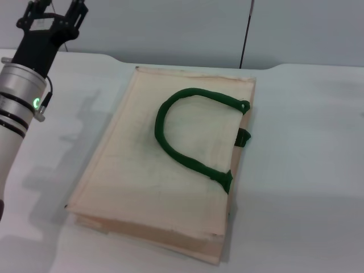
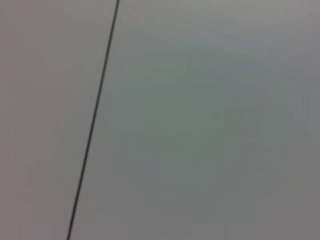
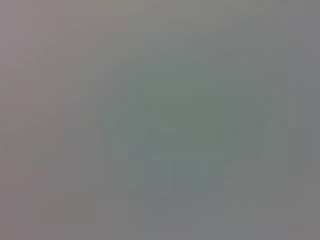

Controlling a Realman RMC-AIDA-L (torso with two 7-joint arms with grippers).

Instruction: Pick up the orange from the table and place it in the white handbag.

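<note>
Flat white handbag (image 1: 165,170) lies right of raised left pincer (image 1: 54,8), which is open.

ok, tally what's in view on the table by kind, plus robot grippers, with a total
Cloth bags: 1, the white handbag, lying flat on the table
Green handles: 1 full loop on top; a second only peeks out at the bag's edge
Oranges: 0 in any view
Grippers: 1, the left gripper, raised at the table's far left; right gripper not in view
Total: 3
</note>
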